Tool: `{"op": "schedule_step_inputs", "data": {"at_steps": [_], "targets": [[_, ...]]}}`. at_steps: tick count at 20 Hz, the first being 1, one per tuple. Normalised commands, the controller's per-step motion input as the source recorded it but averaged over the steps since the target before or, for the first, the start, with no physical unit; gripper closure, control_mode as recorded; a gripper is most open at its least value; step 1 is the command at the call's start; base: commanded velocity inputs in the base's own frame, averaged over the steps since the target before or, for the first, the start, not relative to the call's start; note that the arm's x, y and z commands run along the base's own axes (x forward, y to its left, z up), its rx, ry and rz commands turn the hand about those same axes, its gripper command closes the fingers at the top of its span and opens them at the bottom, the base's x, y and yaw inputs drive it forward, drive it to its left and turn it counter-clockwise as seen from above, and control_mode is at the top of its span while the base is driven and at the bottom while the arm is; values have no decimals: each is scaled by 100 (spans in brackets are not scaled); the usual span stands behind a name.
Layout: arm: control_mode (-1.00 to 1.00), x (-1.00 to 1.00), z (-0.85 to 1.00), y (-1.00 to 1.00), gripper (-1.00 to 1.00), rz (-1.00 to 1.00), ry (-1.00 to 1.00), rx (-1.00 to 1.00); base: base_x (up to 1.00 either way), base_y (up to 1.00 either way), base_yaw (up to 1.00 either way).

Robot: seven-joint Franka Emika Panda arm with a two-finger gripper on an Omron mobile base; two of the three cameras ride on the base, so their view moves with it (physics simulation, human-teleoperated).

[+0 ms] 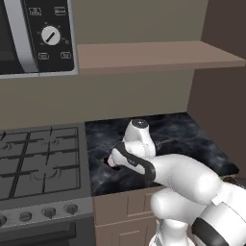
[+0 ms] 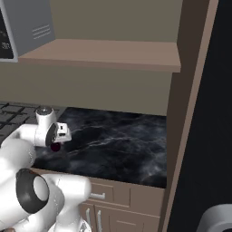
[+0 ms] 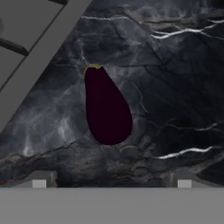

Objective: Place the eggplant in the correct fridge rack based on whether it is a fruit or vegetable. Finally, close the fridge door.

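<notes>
- The dark marble counter (image 1: 192,139) is carrying the work area, sitting between the stove (image 1: 38,163) on one side and a tall brown cabinet wall (image 2: 190,113) on the other, with a wooden shelf (image 1: 153,55) running above it.
- The white arm (image 1: 178,175) is reaching low over the counter's stove-side end, its wrist bending down toward the surface.
- The gripper (image 3: 111,183) is hanging directly above the eggplant (image 3: 106,107), its fingers standing wide apart and gripping nothing; the two tips are flanking the vegetable's width in the hand view.
- The eggplant is lying flat on the marble, close to the stove edge, and is showing as a dark spot under the hand (image 2: 56,147) in the right base view. Its yellow-green stem tip (image 3: 92,67) is pointing away from the fingers.
- Handling judgement: the item is likely light, firm and smooth-skinned, so somewhat slippery. The fingers should be closing across the body near its fullest part, not the narrowing stem end, where they could be sliding off.
</notes>
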Motion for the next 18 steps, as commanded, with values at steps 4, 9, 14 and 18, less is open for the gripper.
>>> {"op": "schedule_step_inputs", "data": {"at_steps": [4, 9, 14, 18], "targets": [[-100, 24, -28, 30, -100, 1, 1, 0, 0, 0, 0], [-100, 20, -28, 23, -100, 0, 0, 0, 0, 0, 0], [-100, 14, -27, 0, -100, 0, 0, 0, 0, 0, 0], [-100, 10, -20, 0, -100, 0, 0, 0, 0, 0, 0]]}}
